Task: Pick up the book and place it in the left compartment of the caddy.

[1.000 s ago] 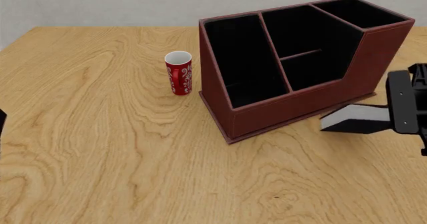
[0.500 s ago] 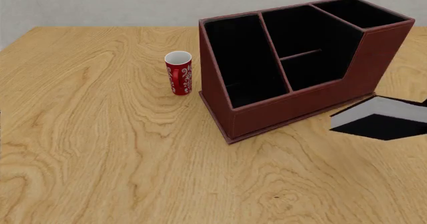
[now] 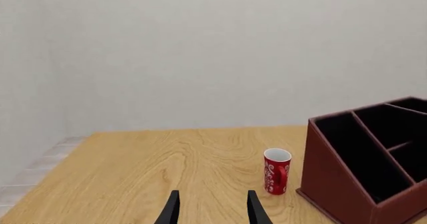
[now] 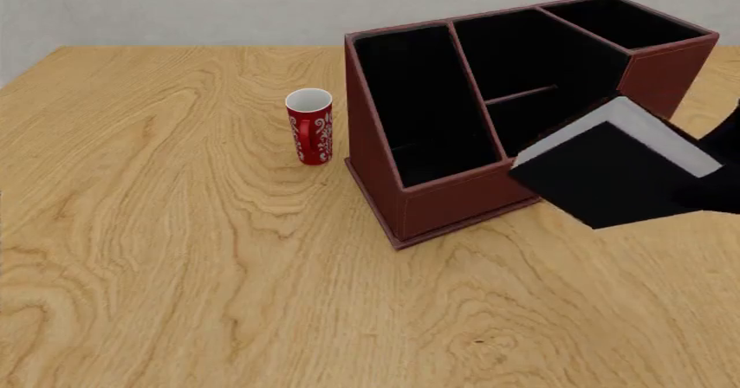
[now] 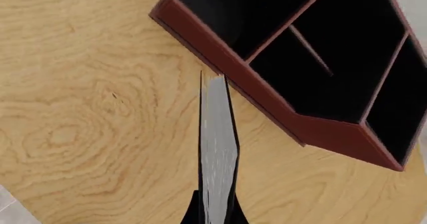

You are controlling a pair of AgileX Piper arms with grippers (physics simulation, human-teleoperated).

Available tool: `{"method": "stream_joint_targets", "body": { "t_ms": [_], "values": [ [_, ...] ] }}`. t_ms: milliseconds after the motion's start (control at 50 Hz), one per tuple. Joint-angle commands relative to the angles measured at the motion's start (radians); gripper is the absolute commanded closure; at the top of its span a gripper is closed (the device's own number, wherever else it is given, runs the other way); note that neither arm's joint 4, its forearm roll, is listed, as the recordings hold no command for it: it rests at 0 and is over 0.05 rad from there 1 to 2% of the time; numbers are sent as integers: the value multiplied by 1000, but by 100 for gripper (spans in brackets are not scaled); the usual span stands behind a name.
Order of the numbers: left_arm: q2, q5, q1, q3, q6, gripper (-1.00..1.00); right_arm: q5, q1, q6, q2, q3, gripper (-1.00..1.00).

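A red patterned cup (image 4: 310, 126) stands just left of the dark red, black-lined caddy (image 4: 463, 197), whose left compartment (image 4: 422, 102) lies open, while the right gripper (image 5: 215, 211), apparently clamped on it, holds the black white-edged book (image 4: 613, 167) tilted before the low front wall; the left gripper (image 3: 212, 211) is spread.

Your front view sits high on the arms' side, looking forward and down over the surface (image 4: 173, 258), taking in the whole caddy (image 4: 463, 199) and the red cup (image 4: 310, 126). Your left wrist view rides low and level, facing the back wall from well back, cup (image 3: 277, 171) and caddy (image 3: 337, 184) both ahead. Your right wrist view hangs above, looking steeply down, close on the caddy (image 5: 227, 59). All three share the caddy; only the front and left wrist views share the cup.
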Motion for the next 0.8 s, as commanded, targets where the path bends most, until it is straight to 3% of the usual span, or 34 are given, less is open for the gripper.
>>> {"method": "stream_joint_targets", "body": {
  "t_ms": [20, 60, 80, 180, 300, 400, 560, 640, 800],
  "values": [
    [0, 26, 16, -29, -20, -100, 7, 221, 387, 64, -120, 100],
    [0, 30, 22, -29, -3, -100, 7, 188, 350, 67, -111, 100],
    [0, 29, 18, -32, -10, -100, 7, 255, 425, 77, -126, 100],
    [0, 34, 10, -36, -3, -100, 7, 271, 485, 114, -172, 100],
    [0, 48, 20, -42, 5, -100, 7, 233, 508, 160, -235, 100],
    [0, 62, 1, -49, 26, -100, 7, 257, 546, 190, -296, 100],
    [0, 60, 7, -22, 26, -100, 7, 198, 531, 247, -349, 100],
    [0, 39, 12, -17, 52, -100, 7, 215, 561, 278, -406, 100],
    [0, 35, 15, -16, 62, -100, 7, 213, 567, 316, -447, 100]
  ]
}}
